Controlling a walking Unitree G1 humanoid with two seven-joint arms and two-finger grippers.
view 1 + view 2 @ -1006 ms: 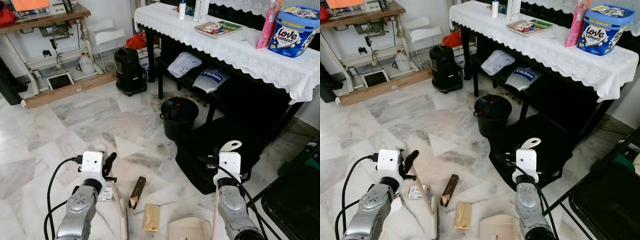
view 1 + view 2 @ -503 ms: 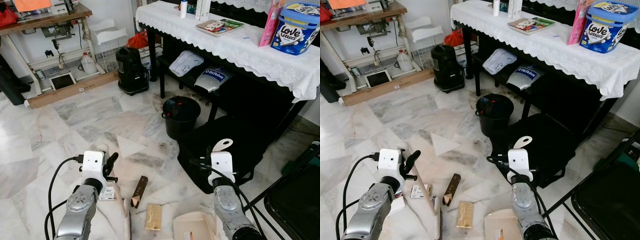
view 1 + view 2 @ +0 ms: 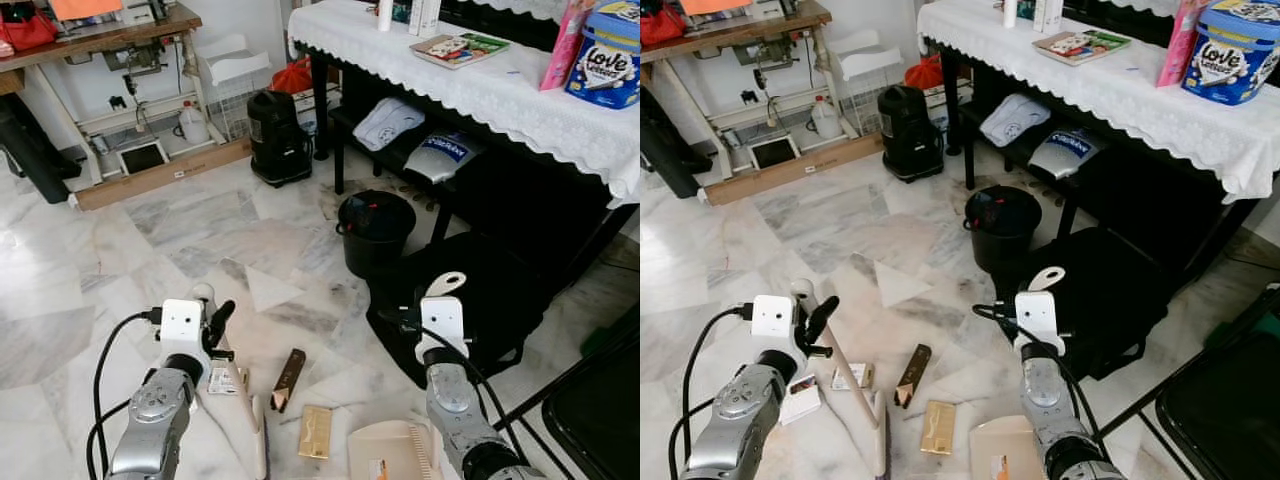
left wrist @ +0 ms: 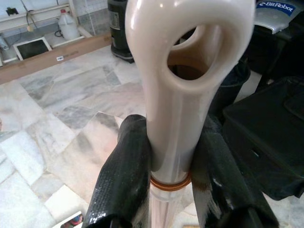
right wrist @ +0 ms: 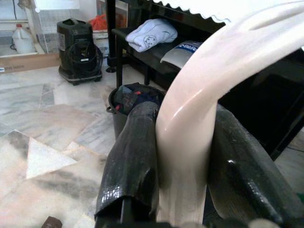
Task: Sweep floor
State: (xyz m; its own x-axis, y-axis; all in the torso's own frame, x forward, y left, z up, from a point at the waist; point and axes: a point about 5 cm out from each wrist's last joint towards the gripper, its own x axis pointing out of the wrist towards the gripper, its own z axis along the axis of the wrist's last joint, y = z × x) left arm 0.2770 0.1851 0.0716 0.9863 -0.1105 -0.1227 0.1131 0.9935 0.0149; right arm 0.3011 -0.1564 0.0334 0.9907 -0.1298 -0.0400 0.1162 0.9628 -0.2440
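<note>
The left gripper point(image 4: 166, 190) is clamped on the cream broom handle point(image 4: 183, 95), whose brush end rests on the marble floor point(image 3: 150, 230) beside scattered wrappers point(image 3: 315, 432). The right gripper point(image 5: 183, 161) grips the cream dustpan handle point(image 5: 209, 90), with the dustpan point(image 3: 385, 455) low beside a gold wrapper. A black bin point(image 3: 373, 230) stands ahead near the counter point(image 3: 480, 85).

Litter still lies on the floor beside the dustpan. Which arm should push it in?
Left. The left gripper holds the broom handle, near the gold wrapper; the right gripper holds the dustpan.
</note>
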